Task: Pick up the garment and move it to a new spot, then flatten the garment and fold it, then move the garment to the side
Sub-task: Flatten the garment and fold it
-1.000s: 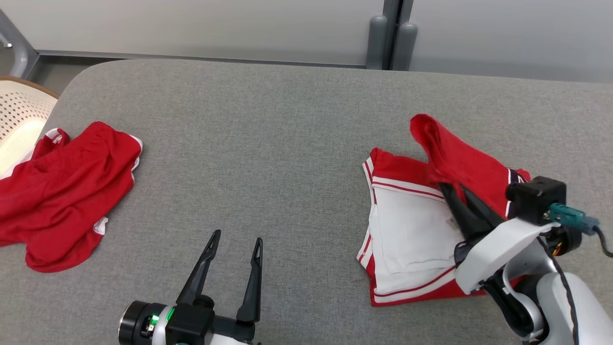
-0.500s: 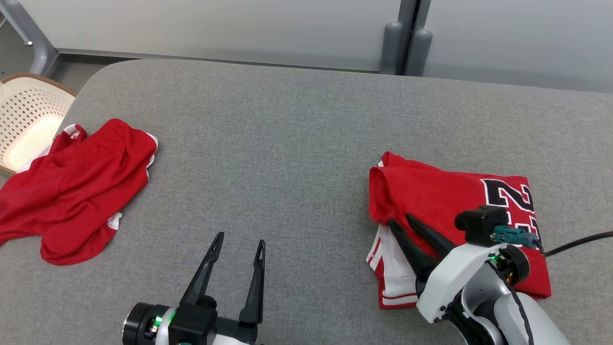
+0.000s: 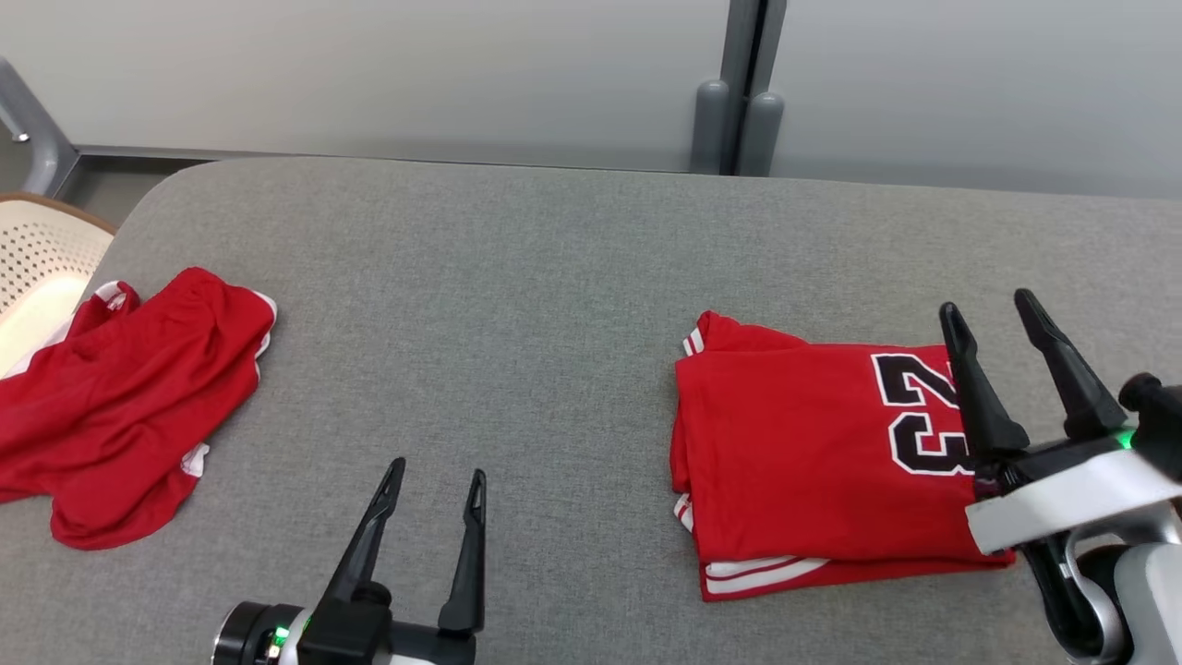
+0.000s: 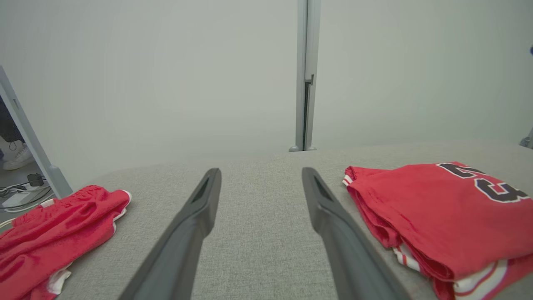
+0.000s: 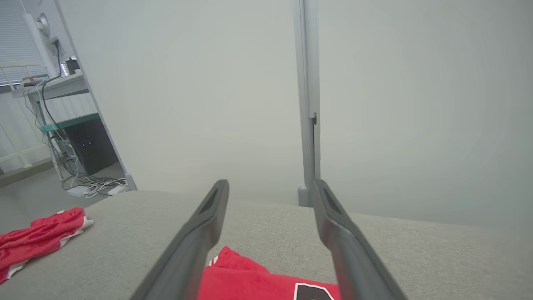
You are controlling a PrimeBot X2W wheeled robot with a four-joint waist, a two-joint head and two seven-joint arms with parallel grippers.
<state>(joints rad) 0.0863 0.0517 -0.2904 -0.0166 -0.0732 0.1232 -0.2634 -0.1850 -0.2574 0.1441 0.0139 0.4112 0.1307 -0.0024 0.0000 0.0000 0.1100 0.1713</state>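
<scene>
The garment [image 3: 813,462], a red jersey with a black number, lies folded into a compact rectangle right of centre in the head view, flat on the grey padded table [image 3: 517,305]. Flattening and folding therefore appear complete. The right gripper [image 3: 988,303] stands over the jersey's right edge with its fingers spread and nothing between them; whether it touches the cloth cannot be told. The left gripper [image 3: 437,467], at the lower left of centre, is likewise spread and empty, well apart from the jersey. A second red garment [image 3: 120,397] lies crumpled at the left edge, beside a pale basket [image 3: 37,249]. One step appears to be left: regrasp the folded stack and move it to the side without disturbing its layers.
</scene>
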